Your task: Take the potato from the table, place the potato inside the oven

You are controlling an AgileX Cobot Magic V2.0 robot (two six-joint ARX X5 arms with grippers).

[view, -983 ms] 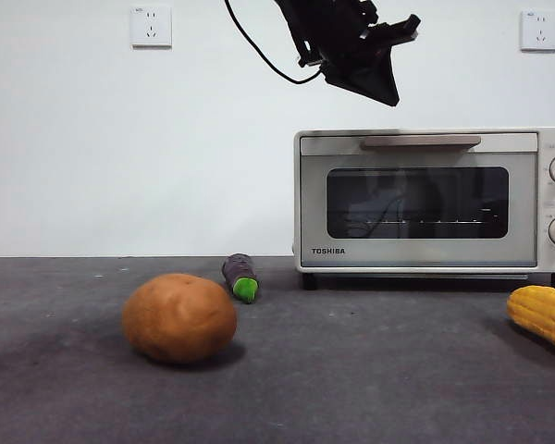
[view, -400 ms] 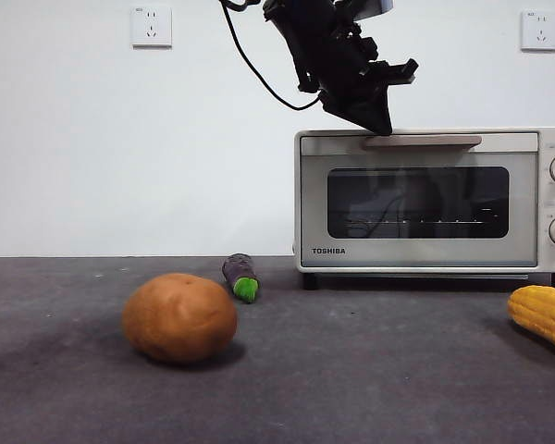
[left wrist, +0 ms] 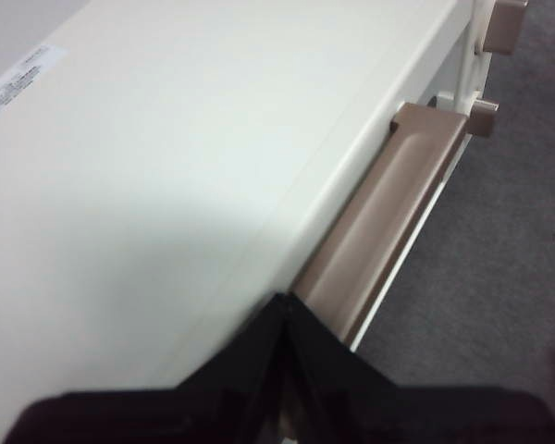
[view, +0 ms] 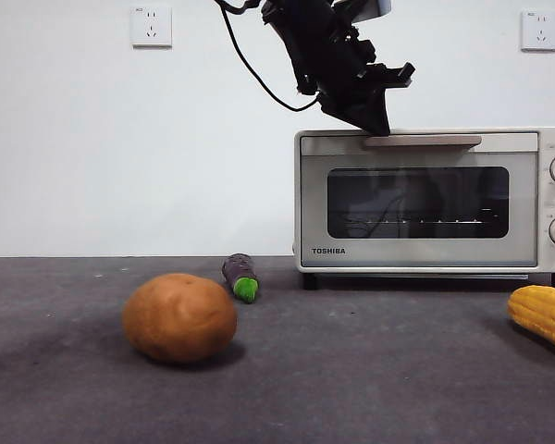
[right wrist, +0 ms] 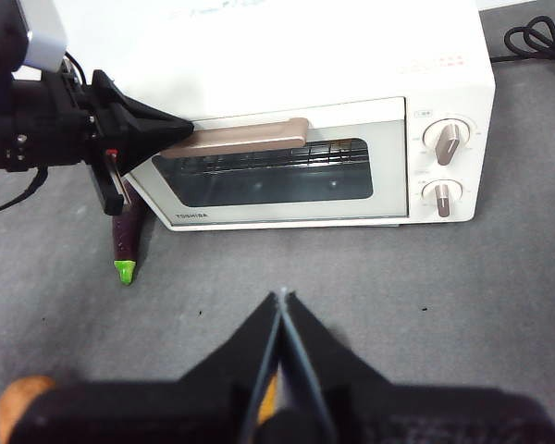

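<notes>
Potato (view: pixel 179 317) lies on the dark grey surface (view: pixel 370 388) toward its front left, well apart from the oven (view: pixel 425 199) at the back right and touched by neither gripper. The front view shows it whole; the right wrist view catches only an orange-brown sliver of it (right wrist: pixel 20 405) beside that arm's own black fingers, and the left wrist view does not show it.

The left gripper (view: pixel 377 122) comes down from above, its tip at the left end of the oven's beige handle (view: pixel 422 141), at the top edge of the door. In the left wrist view its fingers (left wrist: pixel 287 319) are pressed together into one point against the handle (left wrist: pixel 388 231), holding nothing. The right wrist view shows the same gripper (right wrist: pixel 171 131) from outside, its tip at the handle's end. The right gripper (right wrist: pixel 279 305) hovers above the surface in front of the oven, fingers closed and empty.

"TOSHIBA" reads on the lower left of the door frame in the front view. The oven door is closed. The left wrist view alone shows a white sticker (left wrist: pixel 17 81) on the oven's top; its print is too blurred to read.

A small purple eggplant (view: pixel 241 277) lies near the oven's left foot, and a yellow corn cob (view: pixel 543 315) lies at the surface's right edge.
</notes>
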